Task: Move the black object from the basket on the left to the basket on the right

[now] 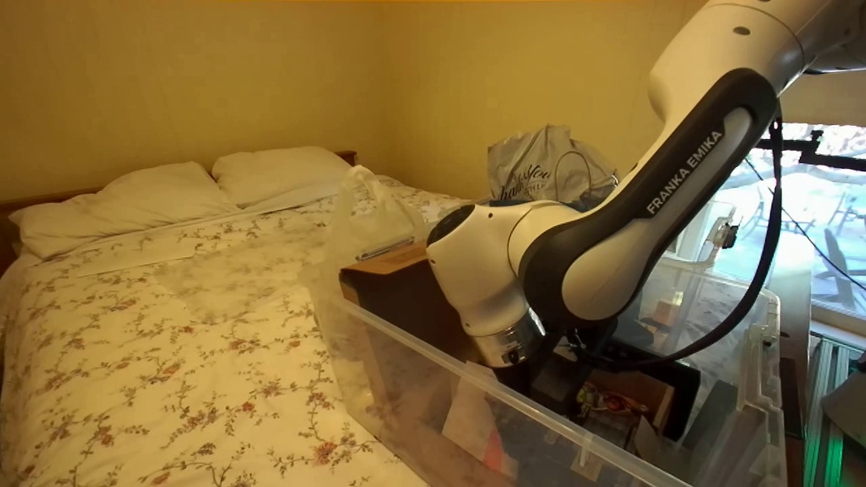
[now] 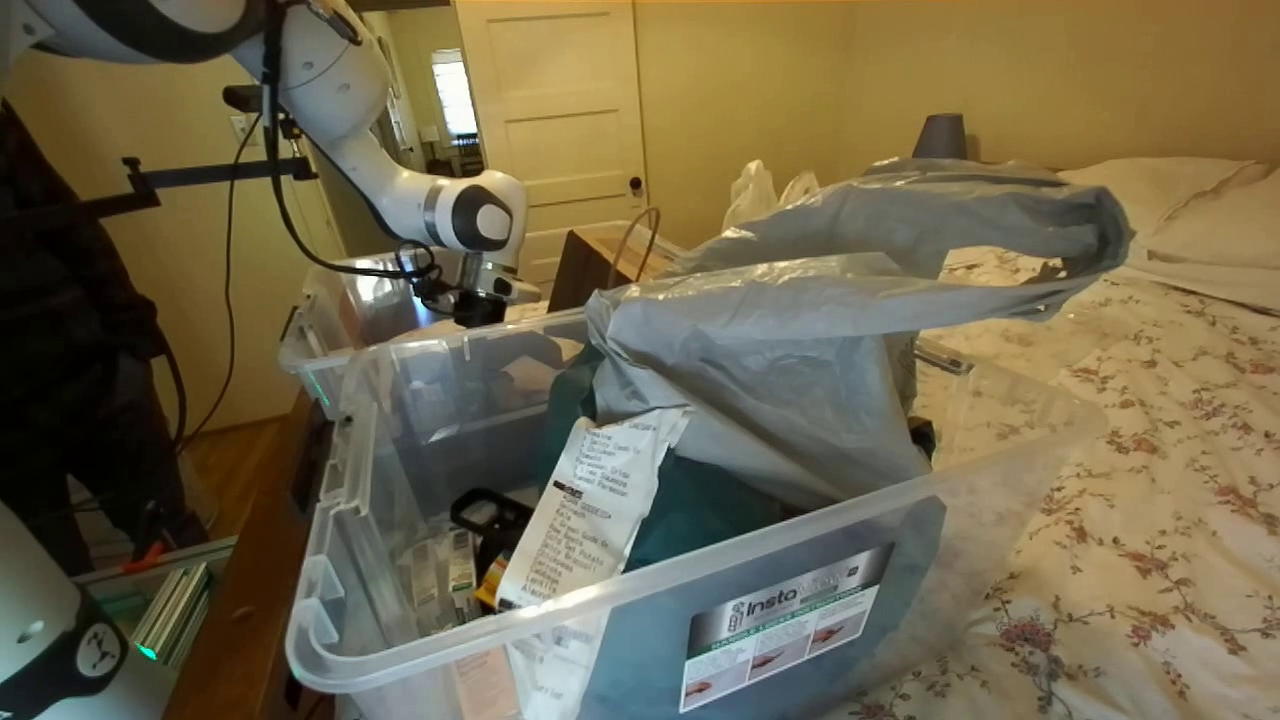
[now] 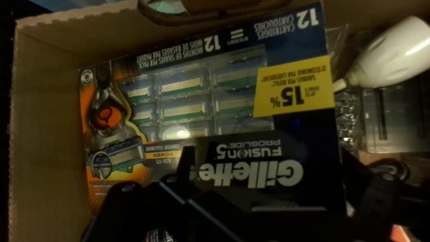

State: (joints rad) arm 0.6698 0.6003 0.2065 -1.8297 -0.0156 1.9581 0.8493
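Observation:
A razor pack (image 3: 235, 134), mostly black and dark blue with a yellow label, lies in a cardboard box (image 3: 43, 127). I cannot tell if this pack is the black object named. My gripper (image 3: 270, 168) is over the pack in the wrist view. Its fingers stand wide apart, one over the pack's face and one by its edge; contact is unclear. In an exterior view the wrist reaches down into a clear plastic basket (image 1: 406, 336). In an exterior view only the gripper's upper body (image 2: 478, 308) shows. A second clear basket (image 2: 430, 648) stands beside it.
The second basket holds a grey plastic bag (image 2: 760, 350), a long receipt (image 2: 590, 510) and a black handled item (image 2: 490, 515). A large dark box (image 1: 399, 291) stands inside the reached-into basket. A white bulb-shaped thing (image 3: 393, 53) lies beside the pack. A bed (image 1: 203, 352) adjoins the baskets.

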